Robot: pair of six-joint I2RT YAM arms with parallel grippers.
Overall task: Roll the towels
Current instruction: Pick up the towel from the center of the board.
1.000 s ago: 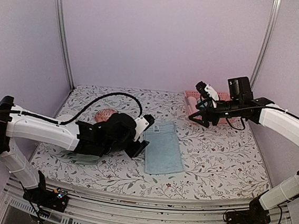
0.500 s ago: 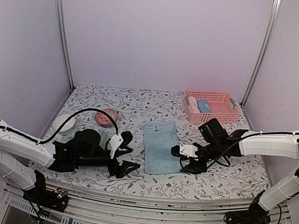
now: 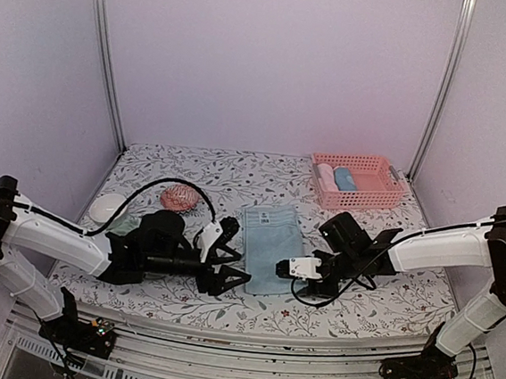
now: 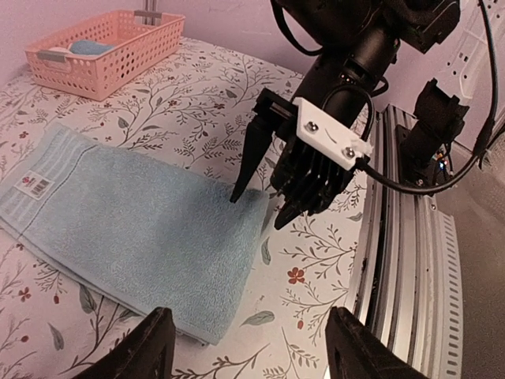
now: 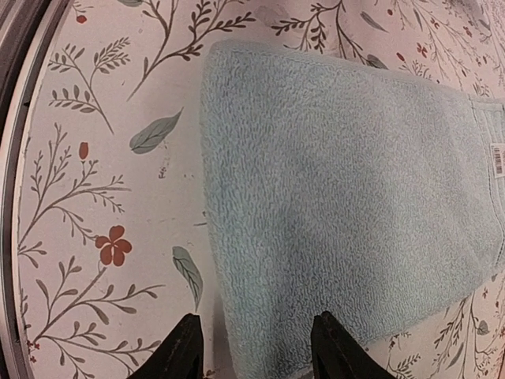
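Note:
A light blue towel (image 3: 270, 243) lies flat and unrolled on the flowered table, with a small label near its far end. In the left wrist view this towel (image 4: 134, 229) lies ahead. My left gripper (image 3: 231, 273) is open, well above the table by the towel's near left corner, with nothing between its fingers. My right gripper (image 3: 286, 271) is open at the near right corner. In the right wrist view one finger (image 5: 185, 351) is over bare table and the other over the towel (image 5: 347, 205). A sliver of pale green towel (image 3: 124, 225) shows behind my left arm.
A pink basket (image 3: 379, 198) stands at the back right and holds a pink roll and a blue roll. A reddish round thing (image 3: 179, 198) and a white bowl (image 3: 106, 206) sit at the left. The metal rail (image 4: 410, 260) runs along the table's near edge.
The right arm has come from the basket down to the towel's near right corner and its jaws have narrowed. The left gripper has swung to the near left corner.

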